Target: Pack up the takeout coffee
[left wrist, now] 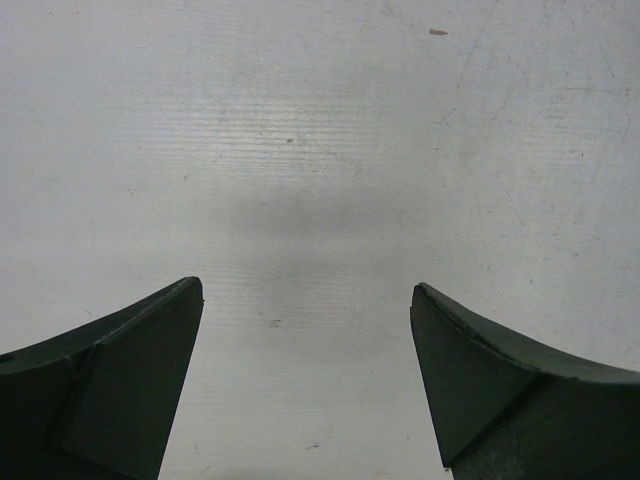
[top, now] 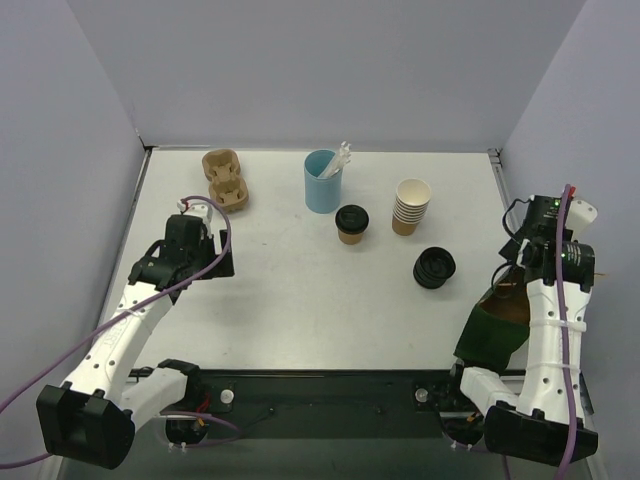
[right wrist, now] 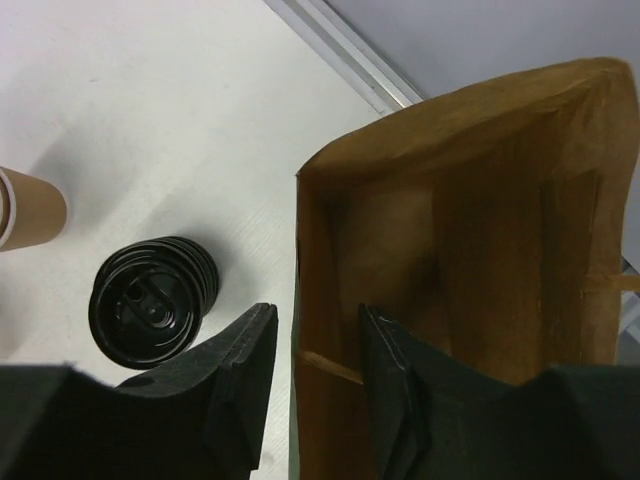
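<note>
The takeout coffee point(top: 351, 224), a small tan cup with a black lid, stands upright mid-table, far from both grippers. A green paper bag point(top: 489, 336) with a brown inside point(right wrist: 470, 200) stands open at the table's right near edge. My right gripper point(right wrist: 318, 310) point(top: 512, 272) straddles the bag's left wall, one finger outside and one inside. Its jaws are partly closed, and a thin gap still shows on the outer side. My left gripper point(left wrist: 307, 290) point(top: 205, 255) hangs open over bare table at the left, holding nothing.
A stack of black lids point(top: 434, 267) point(right wrist: 150, 300) lies just left of the bag. A stack of cream cups point(top: 410, 206), a light-blue cup with white sticks point(top: 322, 180) and a cardboard cup carrier point(top: 225, 178) stand along the back. The table's metal rail point(right wrist: 340, 50) runs behind the bag.
</note>
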Action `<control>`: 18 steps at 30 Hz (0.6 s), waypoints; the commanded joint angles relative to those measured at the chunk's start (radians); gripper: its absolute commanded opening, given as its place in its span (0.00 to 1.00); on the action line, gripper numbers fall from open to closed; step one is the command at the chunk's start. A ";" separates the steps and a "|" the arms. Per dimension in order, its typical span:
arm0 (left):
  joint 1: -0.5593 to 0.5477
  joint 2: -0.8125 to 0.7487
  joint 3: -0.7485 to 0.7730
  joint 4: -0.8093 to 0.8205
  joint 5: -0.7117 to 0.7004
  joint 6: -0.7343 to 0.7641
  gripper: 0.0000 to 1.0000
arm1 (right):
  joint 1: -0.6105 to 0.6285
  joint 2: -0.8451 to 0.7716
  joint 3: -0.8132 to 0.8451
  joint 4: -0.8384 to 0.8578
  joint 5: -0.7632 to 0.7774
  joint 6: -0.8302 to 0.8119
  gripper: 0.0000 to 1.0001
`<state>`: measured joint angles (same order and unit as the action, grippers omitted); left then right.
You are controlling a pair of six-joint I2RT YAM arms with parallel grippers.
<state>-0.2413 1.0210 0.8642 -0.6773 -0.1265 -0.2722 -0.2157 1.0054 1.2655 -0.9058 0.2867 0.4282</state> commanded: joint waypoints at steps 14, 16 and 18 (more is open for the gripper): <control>-0.012 -0.002 0.006 0.035 -0.013 0.011 0.95 | -0.005 0.013 0.138 0.013 0.003 -0.095 0.00; -0.016 -0.007 0.002 0.036 -0.015 0.010 0.95 | -0.005 0.019 0.166 0.007 0.005 -0.100 0.00; -0.018 -0.007 0.002 0.038 -0.015 0.011 0.95 | -0.005 0.027 0.189 -0.002 0.009 -0.108 0.00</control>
<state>-0.2527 1.0248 0.8631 -0.6773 -0.1272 -0.2722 -0.2157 1.0199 1.3857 -0.8867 0.2787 0.3561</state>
